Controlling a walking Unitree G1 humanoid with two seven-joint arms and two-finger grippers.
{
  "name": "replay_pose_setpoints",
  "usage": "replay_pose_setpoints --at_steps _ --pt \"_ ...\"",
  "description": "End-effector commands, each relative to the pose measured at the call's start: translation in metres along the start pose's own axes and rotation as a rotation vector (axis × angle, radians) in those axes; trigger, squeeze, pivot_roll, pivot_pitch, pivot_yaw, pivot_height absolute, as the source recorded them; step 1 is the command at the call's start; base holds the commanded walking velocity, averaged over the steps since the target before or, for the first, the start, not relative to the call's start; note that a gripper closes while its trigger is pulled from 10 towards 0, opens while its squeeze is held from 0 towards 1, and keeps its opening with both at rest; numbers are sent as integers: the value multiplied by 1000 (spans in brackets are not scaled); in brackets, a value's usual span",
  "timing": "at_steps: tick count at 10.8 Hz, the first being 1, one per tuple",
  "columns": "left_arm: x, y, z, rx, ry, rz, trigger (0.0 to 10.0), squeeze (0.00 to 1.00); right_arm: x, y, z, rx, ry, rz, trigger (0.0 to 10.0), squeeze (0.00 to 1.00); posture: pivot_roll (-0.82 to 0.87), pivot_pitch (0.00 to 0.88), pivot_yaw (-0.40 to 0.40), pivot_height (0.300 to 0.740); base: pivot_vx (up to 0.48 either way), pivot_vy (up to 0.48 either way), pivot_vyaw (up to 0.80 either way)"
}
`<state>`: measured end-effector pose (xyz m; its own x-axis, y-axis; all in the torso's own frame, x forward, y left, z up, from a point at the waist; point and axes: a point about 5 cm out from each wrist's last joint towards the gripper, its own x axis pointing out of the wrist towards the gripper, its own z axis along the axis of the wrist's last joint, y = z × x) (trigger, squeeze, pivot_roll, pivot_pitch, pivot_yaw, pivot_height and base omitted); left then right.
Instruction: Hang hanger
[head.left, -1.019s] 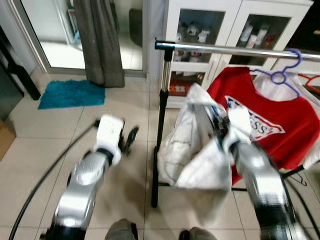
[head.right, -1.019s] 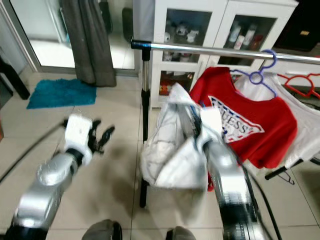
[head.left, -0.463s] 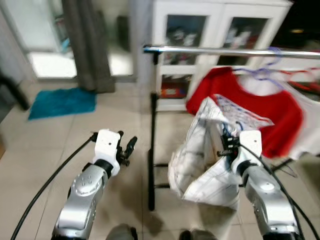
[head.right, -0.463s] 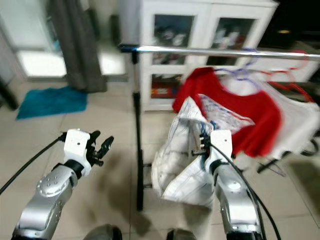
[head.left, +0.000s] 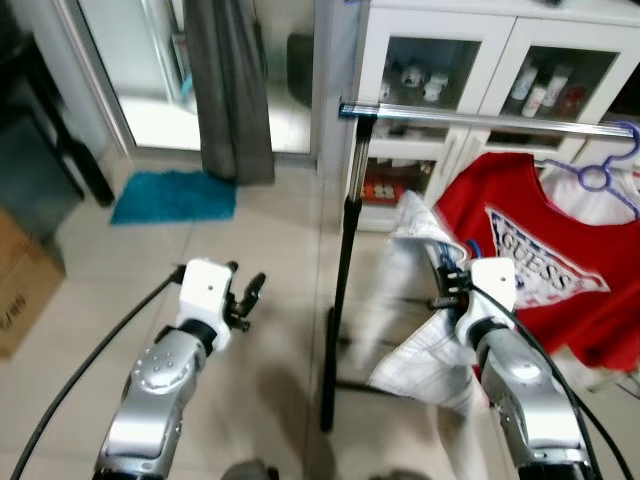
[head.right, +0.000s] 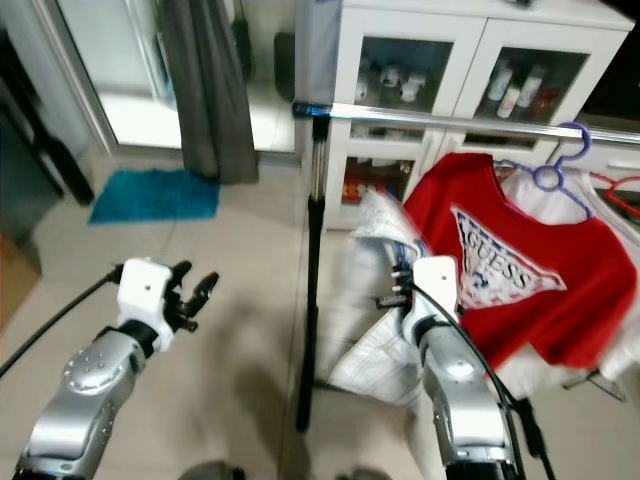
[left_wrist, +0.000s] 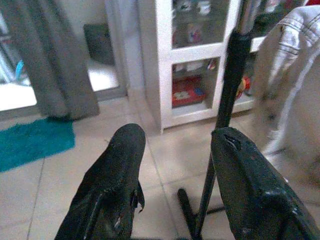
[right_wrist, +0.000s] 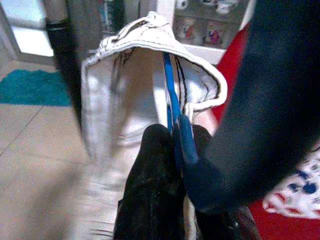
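My right gripper (head.left: 448, 288) is shut on a blue hanger (right_wrist: 170, 95) that carries a white garment (head.left: 412, 300). It holds them just right of the rack's black post (head.left: 345, 260) and below the silver rail (head.left: 480, 118). In the right wrist view the blue hanger runs between the black fingers (right_wrist: 155, 165) into the garment's collar. A red shirt (head.left: 530, 265) hangs from the rail on a purple hanger (head.left: 600, 172) further right. My left gripper (head.left: 243, 297) stands open over the floor, left of the post, holding nothing.
Behind the rack stands a white cabinet (head.left: 470, 60) with glass doors. A grey curtain (head.left: 228, 80) and a teal mat (head.left: 175, 195) lie at the back left, and a cardboard box (head.left: 20, 290) is at the far left. A black cable (head.left: 90, 370) trails from my left arm.
The whole view has shifted, so the camera moved. My right gripper keeps hold of the hanger with the white garment, and the left gripper stays open.
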<state>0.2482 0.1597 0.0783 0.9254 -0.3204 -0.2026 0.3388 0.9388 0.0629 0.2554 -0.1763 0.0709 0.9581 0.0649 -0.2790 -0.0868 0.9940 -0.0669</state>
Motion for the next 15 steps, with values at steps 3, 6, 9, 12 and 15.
replay_pose_setpoints --at_steps 3,6,9,12,15 --pt "4 -10 4 -3 -17 -43 10000 0 0 -12 16 -4 -63 -41 10000 0 -21 0 -19 740 368 0 0" --pt "5 -22 15 20 -74 -198 10000 0 6 -16 32 -41 -86 -79 10000 0 -22 0 -22 740 0 0 0" --pt "9 -28 33 84 -118 -341 10000 0 16 -21 60 -56 -123 -91 10000 0 -26 0 -27 740 0 0 0" --pt "13 -30 45 145 -77 -481 10000 0 35 -30 101 -78 -163 -116 10000 0 -33 0 -28 740 0 0 0" --pt "10 -41 56 157 -76 -586 10000 0 67 -24 128 -110 -128 -57 10000 0 -31 0 -36 740 0 0 0"
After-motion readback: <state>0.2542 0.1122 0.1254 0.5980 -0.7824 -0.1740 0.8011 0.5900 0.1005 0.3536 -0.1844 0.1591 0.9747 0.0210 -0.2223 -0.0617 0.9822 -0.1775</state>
